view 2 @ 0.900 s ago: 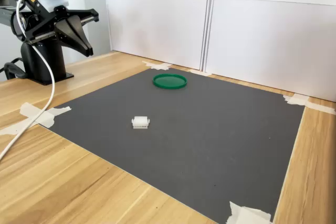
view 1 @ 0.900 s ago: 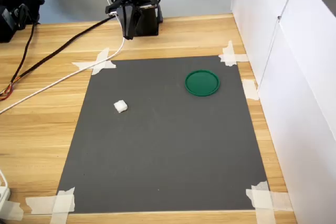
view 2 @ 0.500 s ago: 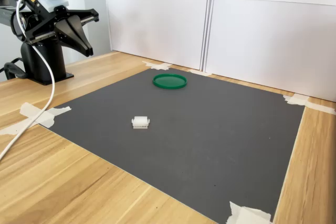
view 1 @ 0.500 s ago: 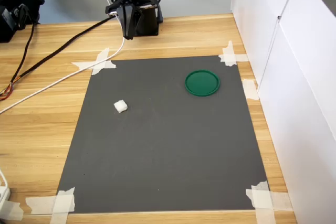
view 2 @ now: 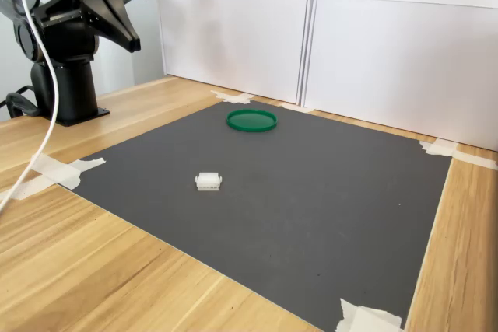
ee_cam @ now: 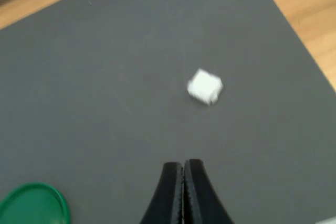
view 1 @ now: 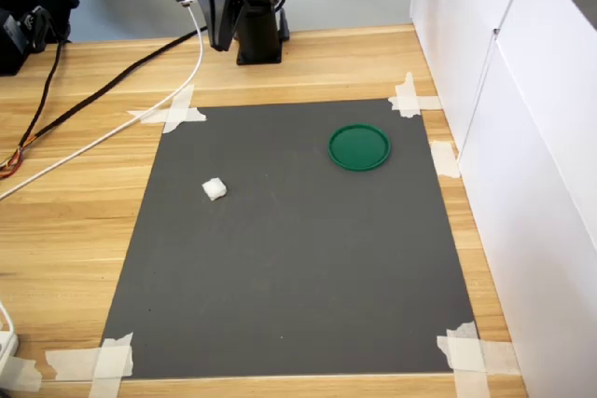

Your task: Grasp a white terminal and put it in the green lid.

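The tool (view 1: pixel 221 39) hangs in the air above the far edge of the tabletop (view 1: pixel 75 202), near the black arm base (view 1: pixel 258 39), w/ its tip pointing down. In the wrist view the two black fingers (ee_cam: pixel 169 192) are pressed together w/ no gap between them, so the tool (ee_cam: pixel 182 174) is closed and holds nothing. In the second exterior view the tool (view 2: pixel 132 40) is at the upper left, high over the wood, well apart from the mat.

The white terminal (view 1: pixel 215 189) lies on the dark grey mat (view 1: pixel 298 267), in the first exterior view's left part of the mat, near its left edge. In the second exterior view the white terminal (view 2: pixel 208 181) sits on the mat (view 2: pixel 311 215), on the side nearer the camera. In the wrist view it (ee_cam: pixel 205 86) looks a bit blurred, beyond the finger tips, not touching them.

The green lid (view 1: pixel 359 147) lies flat on the mat, in the first exterior view's upper right part, well apart from the terminal. In the second exterior view the green lid (view 2: pixel 251 120) is near the white wall panels (view 2: pixel 373 44). The wrist view shows only a part of it (ee_cam: pixel 34 205) at the picture corner.

Masking tape strips (view 1: pixel 98 361) fix the mat corners to the tabletop. A white cable (view 1: pixel 103 142) and a black cable (view 1: pixel 103 86) run over the wood from the arm.
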Tool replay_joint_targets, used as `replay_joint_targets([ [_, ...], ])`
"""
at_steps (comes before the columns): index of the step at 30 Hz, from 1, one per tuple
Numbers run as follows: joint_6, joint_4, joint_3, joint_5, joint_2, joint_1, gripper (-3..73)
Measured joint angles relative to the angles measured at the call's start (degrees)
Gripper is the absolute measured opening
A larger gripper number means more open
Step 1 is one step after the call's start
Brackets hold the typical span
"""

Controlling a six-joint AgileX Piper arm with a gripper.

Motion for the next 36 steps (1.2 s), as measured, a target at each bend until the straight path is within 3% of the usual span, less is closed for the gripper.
replay_joint_targets([
  [11, 0.0, 2.44, -13.25, -0.01, 20.74, 0.0, -2.1],
  [16, 0.0, -0.16, -17.98, 0.78, 27.82, 0.0, -2.1],
  [20, 0.0, -3.02, -22.57, 4.63, 32.7, 0.0, -2.1],
  [25, -0.82, -4.12, -28.48, 11.99, 38.76, 0.0, -2.1],
  [32, -8.21, -4.19, -37.09, 19.97, 44.93, 0.0, -2.1],
  [36, -12.71, -2.55, -40.56, 21.37, 48.0, 0.0, -2.1],
])
